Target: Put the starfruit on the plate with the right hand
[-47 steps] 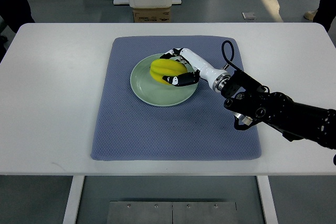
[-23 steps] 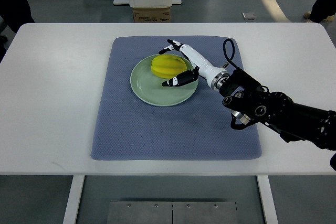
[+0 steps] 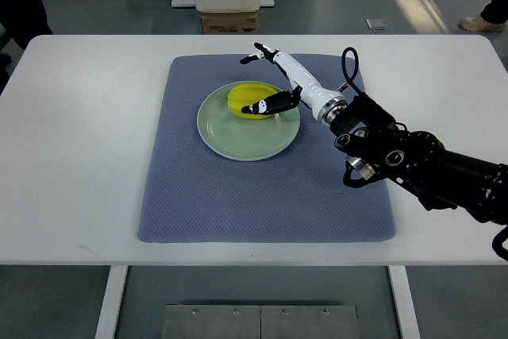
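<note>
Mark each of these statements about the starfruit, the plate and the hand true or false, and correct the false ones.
1. The starfruit lies on the green plate. True.
2. The right hand has its fingers clamped around the starfruit. False: the fingers are spread open, with the thumb over the fruit and the other fingers off past the plate's far rim.
3. The plate sits on the blue mat. True.
4. The left hand is reaching toward the plate. False: no left hand is in view.
5. The starfruit sits in the near half of the plate. False: it sits toward the far rim.
</note>
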Motion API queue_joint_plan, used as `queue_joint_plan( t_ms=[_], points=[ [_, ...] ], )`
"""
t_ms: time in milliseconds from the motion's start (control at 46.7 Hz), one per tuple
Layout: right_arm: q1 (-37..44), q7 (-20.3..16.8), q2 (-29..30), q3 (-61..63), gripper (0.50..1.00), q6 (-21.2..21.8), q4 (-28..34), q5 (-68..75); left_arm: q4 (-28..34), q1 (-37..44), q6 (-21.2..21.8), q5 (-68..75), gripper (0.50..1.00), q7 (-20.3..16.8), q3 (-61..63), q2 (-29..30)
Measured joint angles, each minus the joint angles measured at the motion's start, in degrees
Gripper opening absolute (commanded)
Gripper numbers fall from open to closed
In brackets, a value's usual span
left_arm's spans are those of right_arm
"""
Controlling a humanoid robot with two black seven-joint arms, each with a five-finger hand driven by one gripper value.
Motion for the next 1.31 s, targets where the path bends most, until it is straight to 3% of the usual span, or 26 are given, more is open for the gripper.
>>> queue_joint_plan(
  t_ms=[643,857,1307],
  points=[
    [-4.2,-2.1,-3.2,7.0,1.0,0.7,-0.1,3.9,0.0,0.0,0.0,0.0,1.0,0.0,0.0,0.0],
    [-5.7,-2.2,-6.4,14.9,1.0,5.9,-0.1,8.9,0.0,0.0,0.0,0.0,1.0,0.0,0.0,0.0],
    [-10.9,-4.5,-11.9,26.2,1.0,12.4,-0.7,17.6,0.0,0.0,0.0,0.0,1.0,0.0,0.0,0.0]
  ],
)
